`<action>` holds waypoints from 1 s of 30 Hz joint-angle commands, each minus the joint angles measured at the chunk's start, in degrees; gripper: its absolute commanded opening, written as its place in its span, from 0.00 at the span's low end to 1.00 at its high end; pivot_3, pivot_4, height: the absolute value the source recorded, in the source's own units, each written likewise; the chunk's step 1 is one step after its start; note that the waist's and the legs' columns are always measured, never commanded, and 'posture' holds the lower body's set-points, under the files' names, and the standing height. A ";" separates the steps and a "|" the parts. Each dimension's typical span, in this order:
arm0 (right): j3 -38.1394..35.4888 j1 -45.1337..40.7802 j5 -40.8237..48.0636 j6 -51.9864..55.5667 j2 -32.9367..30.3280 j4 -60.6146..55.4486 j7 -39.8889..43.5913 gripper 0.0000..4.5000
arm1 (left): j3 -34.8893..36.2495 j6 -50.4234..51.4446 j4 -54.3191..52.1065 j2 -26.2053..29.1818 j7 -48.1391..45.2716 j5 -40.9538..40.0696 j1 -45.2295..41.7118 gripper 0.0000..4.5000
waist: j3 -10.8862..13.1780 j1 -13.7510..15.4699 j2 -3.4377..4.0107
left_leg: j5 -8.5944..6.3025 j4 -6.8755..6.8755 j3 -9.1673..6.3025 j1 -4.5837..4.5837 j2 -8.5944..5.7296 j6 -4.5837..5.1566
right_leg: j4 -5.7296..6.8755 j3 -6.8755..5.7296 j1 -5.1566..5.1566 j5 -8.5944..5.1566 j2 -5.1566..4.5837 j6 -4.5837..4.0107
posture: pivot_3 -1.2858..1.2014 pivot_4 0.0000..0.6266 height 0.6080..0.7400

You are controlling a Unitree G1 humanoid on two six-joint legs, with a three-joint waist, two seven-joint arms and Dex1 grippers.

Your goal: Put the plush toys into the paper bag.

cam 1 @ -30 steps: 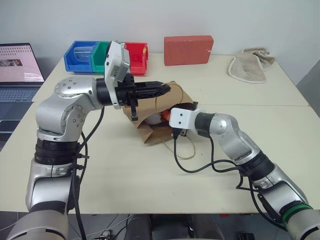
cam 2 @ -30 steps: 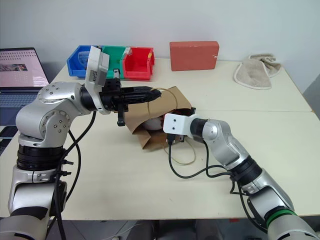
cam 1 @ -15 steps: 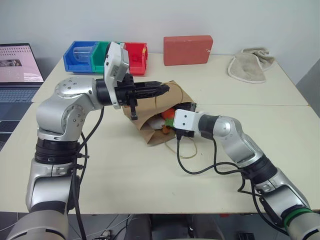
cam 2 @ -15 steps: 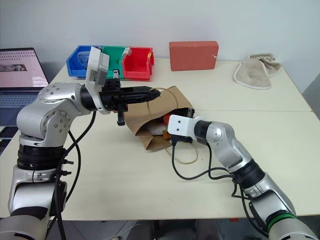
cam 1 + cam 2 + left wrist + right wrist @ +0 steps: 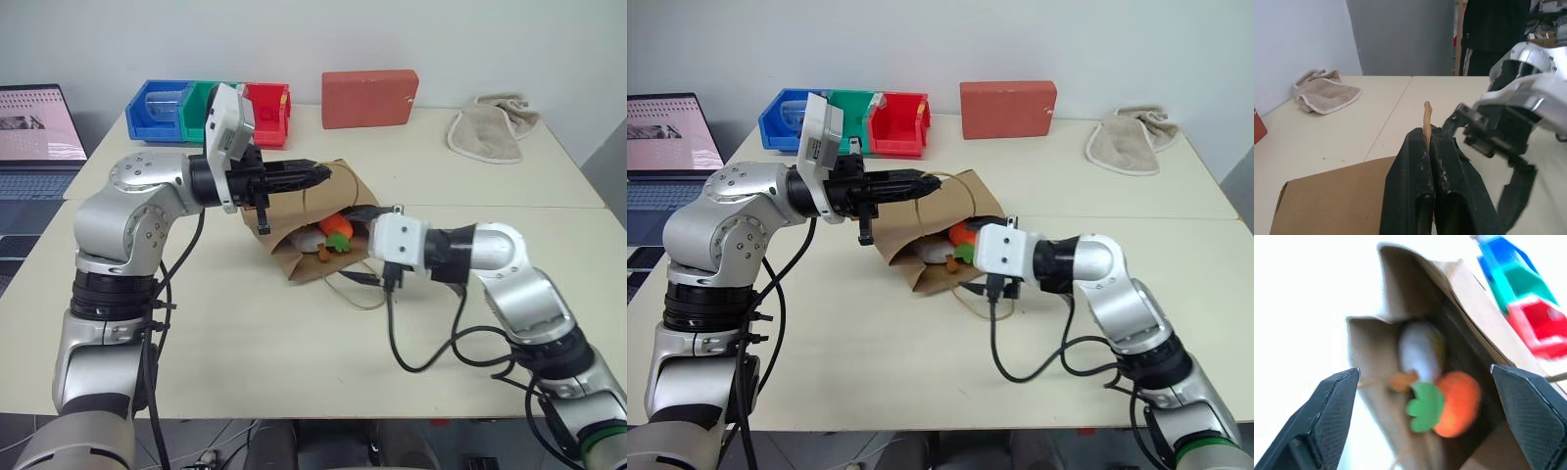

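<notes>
The paper bag (image 5: 286,257) lies on its side on the table, its mouth facing my right arm. My left gripper (image 5: 319,176) is shut on one thin handle cord (image 5: 1426,116) and holds the bag's upper edge up. Inside the mouth lie the plush toys: the white egg toy (image 5: 309,238) and the orange carrot (image 5: 339,224) with its green leaves (image 5: 1425,406). Just outside the mouth, my right gripper (image 5: 362,245) is open wide with nothing between its fingers. Looking along it, I see the egg toy (image 5: 1418,350) and the carrot (image 5: 1457,404) deep in the bag (image 5: 1371,347).
The bag's second handle loop (image 5: 360,296) lies on the table under my right wrist. A red box (image 5: 369,98), blue, green and red bins (image 5: 211,110) and a beige cloth (image 5: 490,127) stand along the far edge. A laptop (image 5: 34,127) sits far left.
My right gripper has opened and drawn back out of the bag's mouth, leaving the carrot inside beside the egg toy. The left gripper has kept still on the handle.
</notes>
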 commanded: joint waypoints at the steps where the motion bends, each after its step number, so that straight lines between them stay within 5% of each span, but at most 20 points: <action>1: -6.23 2.87 9.20 4.61 -1.32 -6.66 1.94 0.99 | 0.76 -1.12 -0.89 0.05 -0.02 0.16 -1.39 0.00 | 0.00 0.02 0.00 | 0.00 0.00 -0.01 0.00 0.00 0.00 | 0.01 0.00 0.01 -0.01 0.00 -0.01 | 0.52 0.24 1.00; 13: -15.16 17.37 11.67 16.72 -10.61 -8.29 -6.71 0.99 | 0.88 -1.03 -0.90 0.37 -0.35 0.36 -1.33 0.00 | -0.01 0.29 -0.01 | 0.00 0.03 0.04 0.01 0.00 0.00 | 0.01 0.04 0.01 -0.02 0.00 -0.03 | 0.52 0.24 1.00; 28: -4.91 13.37 8.08 22.38 7.33 5.39 -21.96 0.99 | 0.87 -0.60 -2.09 0.50 0.15 0.32 -0.74 0.00 | 0.00 -0.12 0.00 | 0.00 0.02 0.04 0.03 0.01 0.00 | 0.05 0.04 -0.01 0.00 0.01 -0.01 | 0.52 0.24 1.00; 30: -3.25 12.65 6.83 21.23 7.31 7.39 -21.95 0.91 | 0.83 -0.66 -2.26 0.64 0.14 0.43 -0.55 0.00 | -0.01 0.01 0.00 | 0.00 0.01 0.02 0.01 0.00 0.00 | 0.02 0.02 0.00 0.00 0.01 -0.01 | 0.52 0.24 1.00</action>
